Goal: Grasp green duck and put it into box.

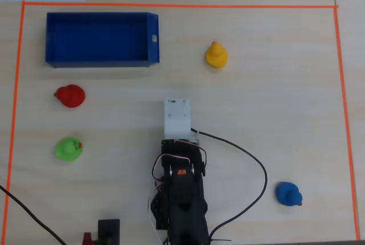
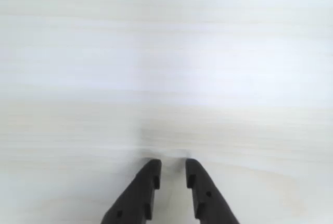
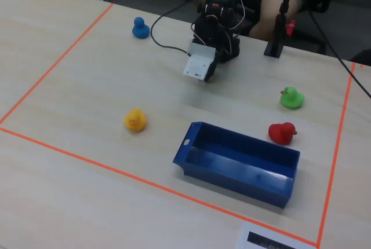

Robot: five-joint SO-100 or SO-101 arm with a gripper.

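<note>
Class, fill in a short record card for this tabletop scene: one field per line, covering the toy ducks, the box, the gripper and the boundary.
green duck: on the table, left side of the overhead view, untouched
red duck: between the green duck and the box
yellow duck: right of the box
blue duck: lower right, alone
box: dark blue, empty, upper left
gripper: over bare table, fingers slightly apart, holding nothing
boundary: orange tape around the work area
</note>
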